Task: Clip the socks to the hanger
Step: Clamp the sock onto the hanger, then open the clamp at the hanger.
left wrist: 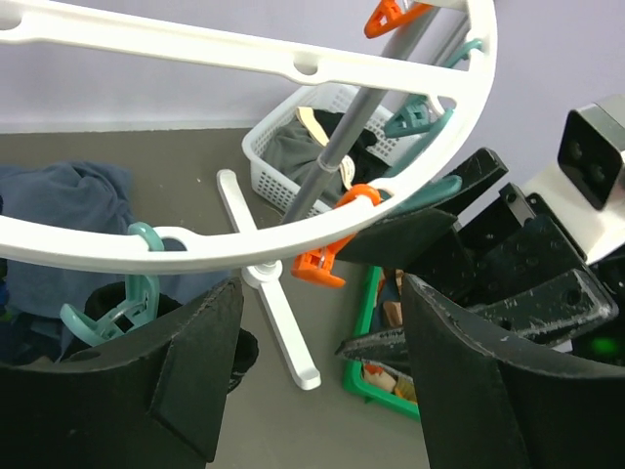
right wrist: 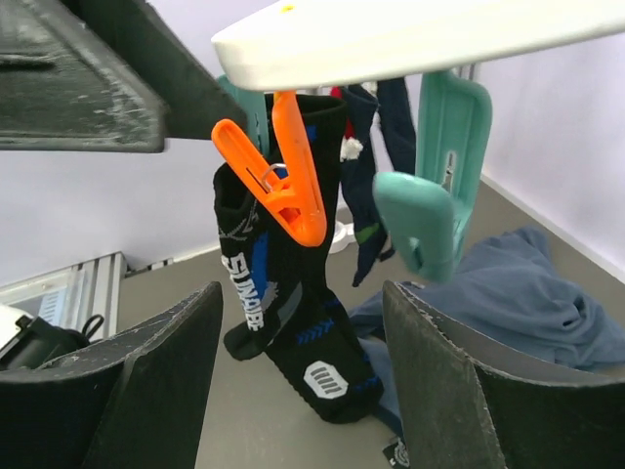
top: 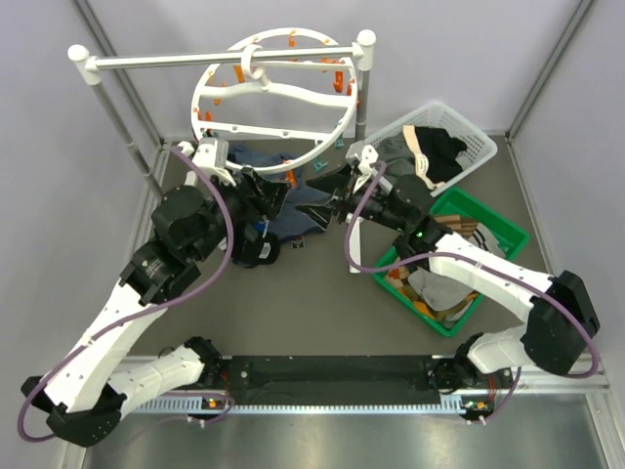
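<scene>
The white round hanger (top: 275, 98) hangs on the rack bar. In the right wrist view its rim (right wrist: 410, 39) carries an orange clip (right wrist: 283, 181) that hangs empty in front of a black sock with blue and white marks (right wrist: 293, 322). A navy sock (right wrist: 371, 186) hangs behind it, and a teal clip (right wrist: 430, 195) hangs empty beside it. My right gripper (right wrist: 303, 293) (top: 327, 195) is open and empty, just short of the orange clip. My left gripper (left wrist: 320, 327) (top: 271, 193) is open and empty under the rim (left wrist: 244, 244), below the same orange clip (left wrist: 327, 256). The black sock (top: 262, 250) hangs by my left arm.
A blue-grey garment (top: 293, 217) lies under the hanger. The white rack (top: 225, 59) has a foot (left wrist: 278, 313) on the table. A white basket (top: 469, 147) and a green bin (top: 498, 230), both holding clothes, stand at the right. The two grippers face each other closely.
</scene>
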You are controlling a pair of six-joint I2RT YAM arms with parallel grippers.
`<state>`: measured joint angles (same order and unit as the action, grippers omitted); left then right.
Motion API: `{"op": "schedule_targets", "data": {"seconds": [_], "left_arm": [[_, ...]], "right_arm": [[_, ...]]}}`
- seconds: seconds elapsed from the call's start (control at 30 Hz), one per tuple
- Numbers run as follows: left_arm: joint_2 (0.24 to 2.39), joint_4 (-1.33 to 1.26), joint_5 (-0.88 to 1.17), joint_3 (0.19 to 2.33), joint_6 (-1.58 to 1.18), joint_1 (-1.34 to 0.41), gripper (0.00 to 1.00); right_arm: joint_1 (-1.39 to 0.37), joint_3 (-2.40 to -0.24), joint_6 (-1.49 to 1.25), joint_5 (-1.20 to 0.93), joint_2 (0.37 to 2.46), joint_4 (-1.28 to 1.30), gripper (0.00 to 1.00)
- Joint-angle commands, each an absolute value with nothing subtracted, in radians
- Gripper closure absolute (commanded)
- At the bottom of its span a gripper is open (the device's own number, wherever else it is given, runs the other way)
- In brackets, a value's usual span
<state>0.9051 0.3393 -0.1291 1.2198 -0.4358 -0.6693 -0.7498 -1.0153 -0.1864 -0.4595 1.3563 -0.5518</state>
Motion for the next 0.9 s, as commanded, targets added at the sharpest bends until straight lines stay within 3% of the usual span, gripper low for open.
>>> {"op": "schedule_targets", "data": {"seconds": [0.0,0.47,0.87], "left_arm": [[0.93,0.258,-0.189,1.218,-0.436,-0.672,0.31],[1.002,0.299,-0.411,1.294,-0.359,-0.67,0.51],[0.971,0.344,-0.514,1.347,-0.282,-0.603,0.52]], "right_arm": [[-0.744,-1.088,-0.199,-0.518,1.381,-0.67,0.35],[-0.762,-1.305,-0.213,-0.595,1.519,-0.6,0.36],[-0.853,-1.571,-0.161,-0.58,1.683,-0.471,0.4]]}}
